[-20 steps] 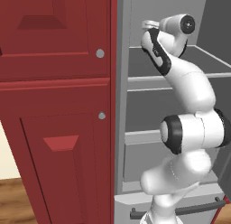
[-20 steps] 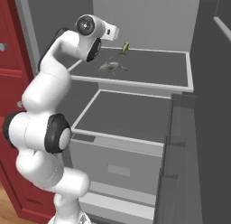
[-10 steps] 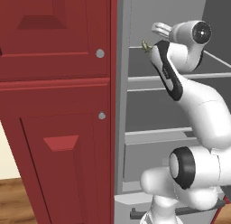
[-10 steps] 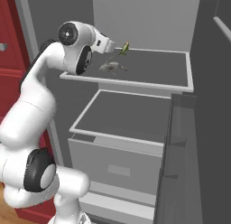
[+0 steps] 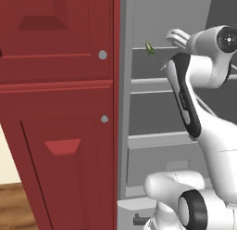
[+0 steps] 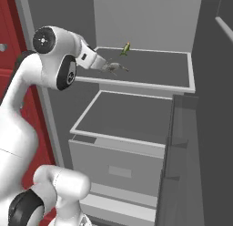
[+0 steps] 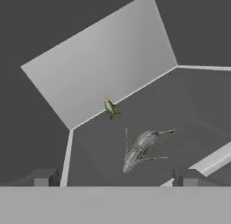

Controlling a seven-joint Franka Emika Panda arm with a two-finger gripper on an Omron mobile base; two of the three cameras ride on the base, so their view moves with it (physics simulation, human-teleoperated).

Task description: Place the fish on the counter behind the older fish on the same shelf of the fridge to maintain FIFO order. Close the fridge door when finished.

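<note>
Tall grey metal-look fridge [image 6: 150, 33] open across the right base view, flat grey shelf [image 6: 154, 70] at upper centre above a pull-out drawer [image 6: 123, 168]. Dark red panelled cabinet fronts [image 5: 55, 108] with round silver knobs [image 5: 102, 54] over the left half of the left base view. Two-finger gripper [image 7: 115, 177] at bottom of hand view, spread wide, gripping nothing. Silvery grey fish [image 7: 139, 150] at centre of hand view, just above the tips. Small yellow-green fish [image 7: 109, 108] beyond it, left of centre, against the back wall; upper centre in left base view [image 5: 150, 47].
</note>
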